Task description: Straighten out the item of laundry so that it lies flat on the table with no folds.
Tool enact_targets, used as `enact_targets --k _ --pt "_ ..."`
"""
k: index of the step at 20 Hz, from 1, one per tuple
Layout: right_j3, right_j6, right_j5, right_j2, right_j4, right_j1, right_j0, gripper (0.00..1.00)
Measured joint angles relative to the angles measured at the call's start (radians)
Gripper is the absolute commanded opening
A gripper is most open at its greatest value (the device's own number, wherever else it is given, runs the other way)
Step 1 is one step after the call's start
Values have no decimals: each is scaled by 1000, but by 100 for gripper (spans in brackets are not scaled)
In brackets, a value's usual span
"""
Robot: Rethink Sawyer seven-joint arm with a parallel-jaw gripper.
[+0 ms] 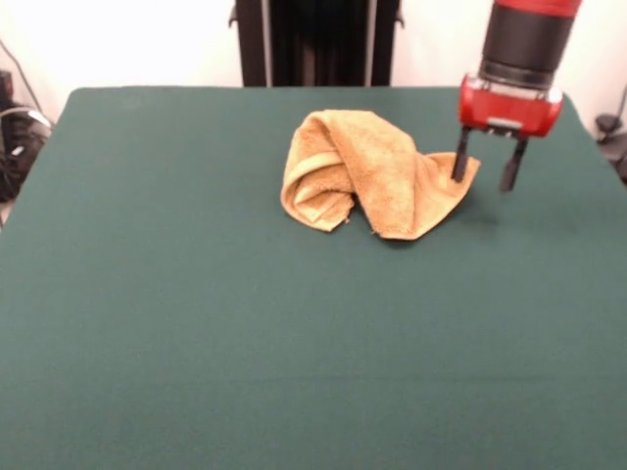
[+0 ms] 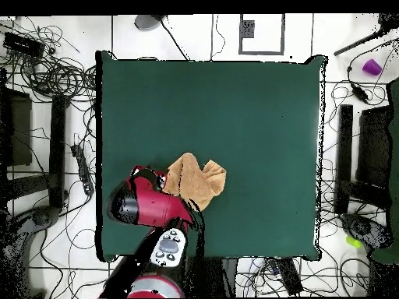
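Note:
The golden yellow-orange towel [image 1: 367,172] lies crumpled and rolled over on itself on the dark green table [image 1: 196,323], at the far middle in the front view. A folded edge with a woven stripe shows at its left end. My gripper [image 1: 485,168] hangs at the towel's right corner, open, with one finger [image 1: 458,159] touching or just over that corner and the other beside it over bare table. In the overhead view the towel [image 2: 199,181] lies a little below the middle of the table [image 2: 234,101], and the red arm [image 2: 144,204] covers its left part.
The robot's black pedestal [image 1: 315,41] stands behind the table's far edge. Cables and equipment [image 2: 47,70] lie on the floor around the table. A purple object [image 2: 372,67] lies on the floor at the upper right in the overhead view.

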Motion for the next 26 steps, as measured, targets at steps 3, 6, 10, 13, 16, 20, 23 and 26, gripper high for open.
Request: enact_targets --k 3,6,10,13,16,20,23,26 --pt "7 0 -6 7 1 -22 9 100" --pt "13 0 -22 12 1 -23 10 100" --pt "21 0 -94 20 1 -1 14 100" --pt "26 0 -129 21 1 11 21 100" --pt "31 0 -147 22 1 16 29 100" --pt "40 0 -157 21 1 14 42 100" --pt "53 0 -158 22 1 8 55 100" --pt "62 0 -158 23 1 6 55 100"
